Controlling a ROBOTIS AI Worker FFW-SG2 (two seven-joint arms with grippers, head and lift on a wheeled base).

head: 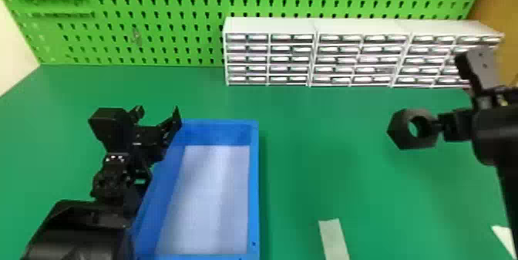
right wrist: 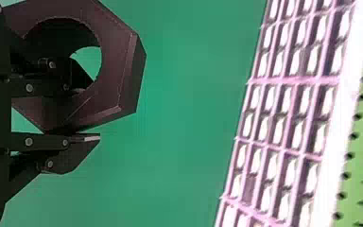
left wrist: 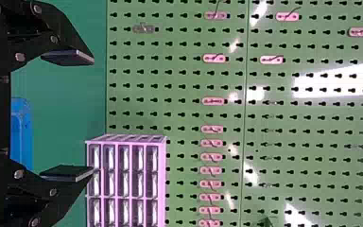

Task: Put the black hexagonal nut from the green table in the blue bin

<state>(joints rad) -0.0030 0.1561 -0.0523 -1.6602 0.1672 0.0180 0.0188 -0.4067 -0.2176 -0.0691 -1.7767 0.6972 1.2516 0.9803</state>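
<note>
Clamping the black nut (head: 400, 130) through its hole, presumably for secure carriage: right gripper (head: 435, 125), frame right; blue bin (head: 254, 186), lower left; left gripper (head: 158, 113), fingers apart.

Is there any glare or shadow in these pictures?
Left wrist view: white glare patches on the pegboard; right wrist view: the rack's top panel washed out white; head view: a pale sheen down the bin's floor, soft shadow on the table beside it.

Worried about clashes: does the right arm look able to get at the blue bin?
Probably yes: the left gripper hangs by the left wall of the blue bin, leaving the bin's right side open.
</note>
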